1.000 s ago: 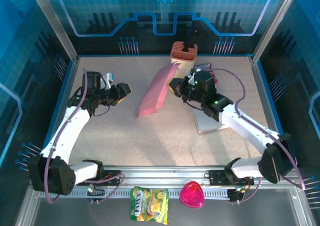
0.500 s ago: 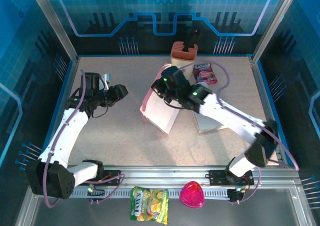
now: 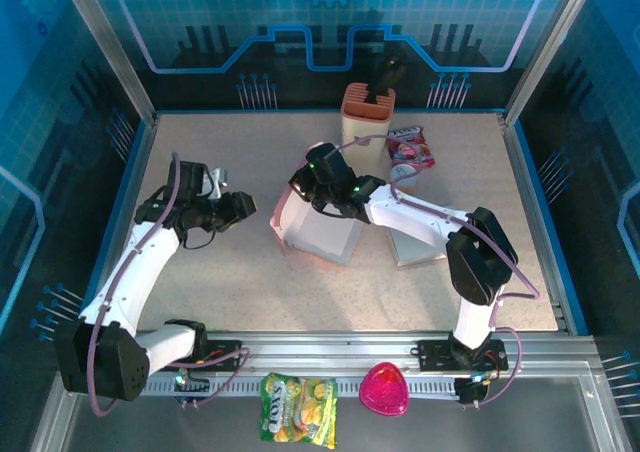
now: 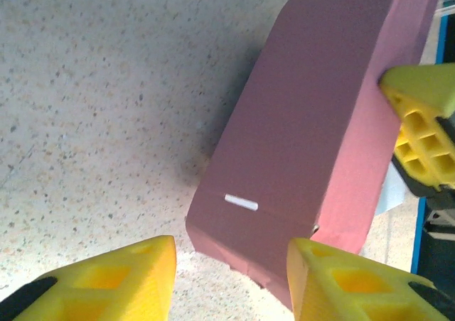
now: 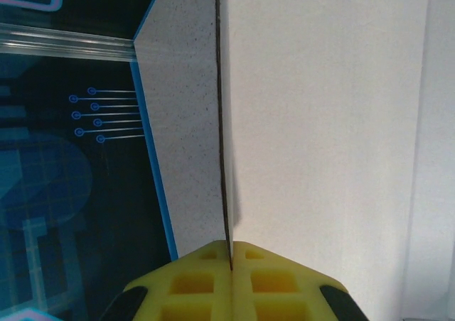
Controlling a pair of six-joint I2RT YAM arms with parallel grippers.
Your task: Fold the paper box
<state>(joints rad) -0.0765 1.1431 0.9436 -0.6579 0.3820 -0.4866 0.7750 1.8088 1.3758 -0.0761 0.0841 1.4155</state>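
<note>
**Right gripper (image 5: 229,253) clamped on paper box (image 3: 318,230); left gripper (image 4: 231,253) parted beside it**
The right fingers (image 5: 199,282) pinch a thin white wall edge. The left fingers (image 4: 128,282) stand apart, facing the box's pink outer face. The box stands mid-table. The candy bag (image 3: 298,407) by the near rail reads "FOX'S".
</note>
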